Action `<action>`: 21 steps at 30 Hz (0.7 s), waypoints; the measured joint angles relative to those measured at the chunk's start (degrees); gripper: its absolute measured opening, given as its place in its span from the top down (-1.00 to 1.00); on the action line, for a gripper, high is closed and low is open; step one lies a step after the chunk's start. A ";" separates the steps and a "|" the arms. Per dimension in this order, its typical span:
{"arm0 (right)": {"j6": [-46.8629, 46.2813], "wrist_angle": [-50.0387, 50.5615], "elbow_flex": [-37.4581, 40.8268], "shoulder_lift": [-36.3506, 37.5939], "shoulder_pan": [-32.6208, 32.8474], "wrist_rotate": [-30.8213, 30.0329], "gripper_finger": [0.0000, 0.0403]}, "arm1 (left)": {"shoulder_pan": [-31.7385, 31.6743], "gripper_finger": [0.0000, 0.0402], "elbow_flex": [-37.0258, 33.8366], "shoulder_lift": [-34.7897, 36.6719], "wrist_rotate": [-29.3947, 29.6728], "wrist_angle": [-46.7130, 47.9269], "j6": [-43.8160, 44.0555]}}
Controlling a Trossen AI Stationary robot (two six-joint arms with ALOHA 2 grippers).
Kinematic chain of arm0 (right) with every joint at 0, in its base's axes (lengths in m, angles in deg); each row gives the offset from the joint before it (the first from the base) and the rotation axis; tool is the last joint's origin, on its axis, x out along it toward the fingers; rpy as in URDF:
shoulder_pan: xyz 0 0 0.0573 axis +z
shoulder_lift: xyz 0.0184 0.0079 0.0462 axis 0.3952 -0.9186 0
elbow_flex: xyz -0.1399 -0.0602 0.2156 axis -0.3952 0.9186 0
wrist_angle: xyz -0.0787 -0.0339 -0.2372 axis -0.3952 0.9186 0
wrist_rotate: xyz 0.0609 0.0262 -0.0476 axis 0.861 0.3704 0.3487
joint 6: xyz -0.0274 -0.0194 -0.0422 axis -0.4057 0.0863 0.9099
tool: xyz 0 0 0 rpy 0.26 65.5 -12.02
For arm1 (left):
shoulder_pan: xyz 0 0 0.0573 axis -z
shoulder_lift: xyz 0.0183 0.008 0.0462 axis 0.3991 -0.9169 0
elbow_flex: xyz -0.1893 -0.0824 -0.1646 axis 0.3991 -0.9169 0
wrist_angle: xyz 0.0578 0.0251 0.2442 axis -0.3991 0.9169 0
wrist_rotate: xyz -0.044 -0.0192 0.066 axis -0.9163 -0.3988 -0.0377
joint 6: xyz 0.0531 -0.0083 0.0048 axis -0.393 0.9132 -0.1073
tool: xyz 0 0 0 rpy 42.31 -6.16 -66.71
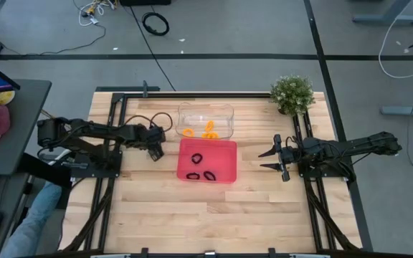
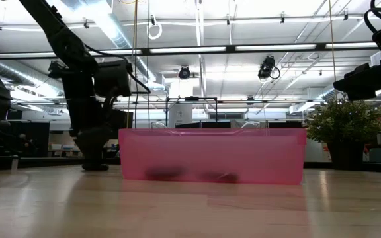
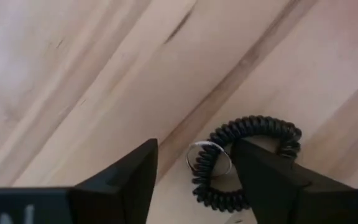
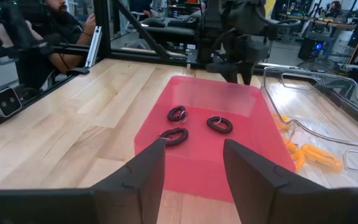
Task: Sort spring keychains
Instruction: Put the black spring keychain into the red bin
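A black spring keychain with a metal ring lies on the bare wood just left of the pink tray. My left gripper is open and low over it, ring between the fingers, part of the coil behind one finger; the gripper hides the keychain in the high view. Three black keychains lie in the pink tray. Orange keychains lie in the clear container behind it. My right gripper is open, hovering right of the tray. My left gripper comes down on the black keychain from above with open fingers. One finger covers part of the coil, so I cannot tell whether it touches it. The keychain lies flat on the table.
A potted plant stands at the table's far right corner. Black frame rails run along both sides. A seated person is beyond the table's left edge. Bare wood lies near of the tray.
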 joint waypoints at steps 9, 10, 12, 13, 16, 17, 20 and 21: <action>0.00 0.09 0.00 0.00 0.00 0.02 0.17 | 0.11 0.88 2.45 0.40 -4.51 1.78 -3.66; 0.01 0.07 0.00 -0.01 -0.01 0.02 0.17 | 0.95 0.90 2.91 0.35 -3.90 1.81 -3.82; 0.00 0.04 0.00 0.00 0.01 0.01 0.17 | 2.82 0.94 3.92 0.31 -2.45 2.58 -3.95; 0.01 0.04 0.00 0.00 -0.02 0.02 0.17 | 3.77 0.94 4.67 0.32 -1.89 3.55 -3.94; 0.01 0.02 0.00 0.00 0.00 0.02 0.17 | 6.92 0.94 7.65 0.93 2.61 4.50 -4.26; 0.00 0.00 0.00 0.00 0.01 0.02 0.17 | 8.09 0.95 8.45 1.18 3.33 4.54 -4.74; 0.00 0.02 0.00 0.00 -0.01 0.02 0.17 | 11.60 0.95 11.15 1.64 5.08 4.89 -5.91; 0.00 0.02 0.00 0.00 0.01 0.01 0.17 | 12.73 0.95 12.14 1.66 5.96 4.61 -6.30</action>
